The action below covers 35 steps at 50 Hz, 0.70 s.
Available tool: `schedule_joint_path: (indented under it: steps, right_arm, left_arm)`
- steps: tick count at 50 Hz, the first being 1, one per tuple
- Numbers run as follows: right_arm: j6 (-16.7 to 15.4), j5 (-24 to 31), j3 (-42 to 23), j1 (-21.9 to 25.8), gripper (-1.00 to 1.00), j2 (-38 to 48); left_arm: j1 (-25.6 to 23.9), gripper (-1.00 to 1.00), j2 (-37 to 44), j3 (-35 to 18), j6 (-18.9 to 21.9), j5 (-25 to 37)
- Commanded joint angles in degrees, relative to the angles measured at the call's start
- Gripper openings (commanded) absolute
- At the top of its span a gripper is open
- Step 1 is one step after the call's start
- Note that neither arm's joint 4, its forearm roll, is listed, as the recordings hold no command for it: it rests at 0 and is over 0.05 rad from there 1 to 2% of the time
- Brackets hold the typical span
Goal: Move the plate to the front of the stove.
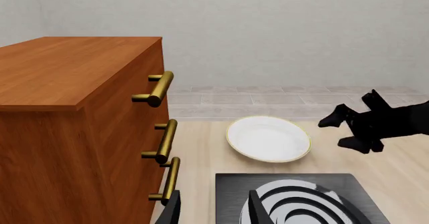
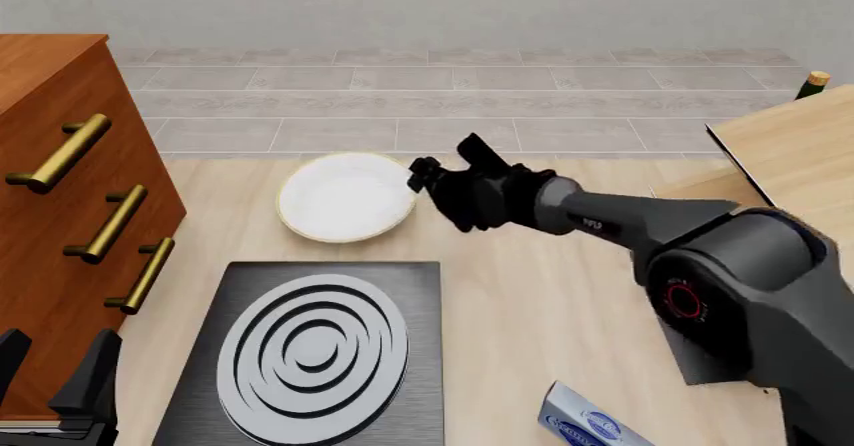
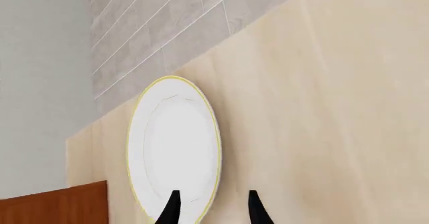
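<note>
The plate (image 2: 344,198), white with a thin pale-yellow rim, lies flat on the table beyond the stove (image 2: 200,406), a dark slab with a grey ringed burner. My right gripper (image 2: 446,159) is open at the plate's right edge. In the right wrist view the plate (image 3: 174,148) has its near rim between the right gripper (image 3: 211,211) fingertips; whether they touch it I cannot tell. My left gripper (image 2: 51,361) is open and empty at the near left, beside the stove. The left wrist view shows the plate (image 1: 268,138), stove (image 1: 231,194), left gripper (image 1: 213,211) and right gripper (image 1: 352,109).
A wooden drawer cabinet (image 2: 54,196) with brass handles stands along the left, close to the left arm. A light wooden block (image 2: 787,146) is at the right edge. A blue and white box (image 2: 587,421) lies near the front. Beyond the table is tiled floor.
</note>
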Motion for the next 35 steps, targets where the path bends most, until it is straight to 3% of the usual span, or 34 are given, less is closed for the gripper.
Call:
schedule_joint_path:
  steps: [1,17,35]
  right_arm:
    - [-4.57,-0.95,15.45,-1.22,1.0,-16.69]
    - [-12.55,-0.5,35.11,-0.13,1.0,-40.63]
    - [-22.41,5.11,53.55,-0.08,1.0,-67.76]
  left_arm:
    - [-0.01,1.0,-0.01,0.0,0.01,0.0]
    - [0.0,1.0,0.0,0.0,0.0,0.0]
    - [-0.01,1.0,0.0,0.0,0.0,0.0]
